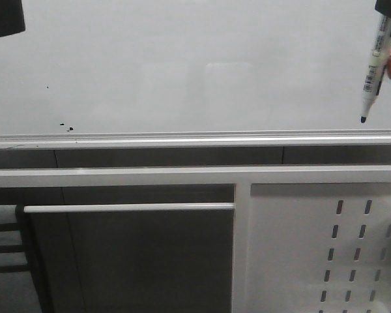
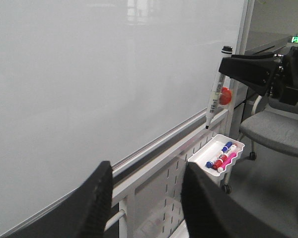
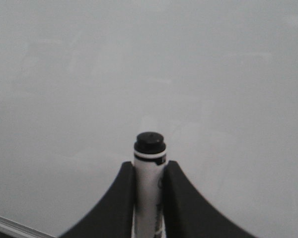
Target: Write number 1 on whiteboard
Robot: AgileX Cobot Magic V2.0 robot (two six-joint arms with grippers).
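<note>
Nearest the front camera, a white panel with slot holes (image 1: 326,248) stands below the silver rail (image 1: 195,139) that runs along the lower edge of the whiteboard (image 1: 182,65). The left gripper (image 2: 145,198) hangs clear of the board, fingers partly open and holding nothing. Farther along that edge, a small tray of markers (image 2: 219,154) hangs under the rail. Near the board's right edge, the right gripper (image 3: 149,191) is clamped on a marker (image 1: 373,68), tip down just above the rail; whether the tip touches the board is hard to tell. A few black specks (image 1: 66,126) sit near the lower left, and no number 1 stroke shows
</note>
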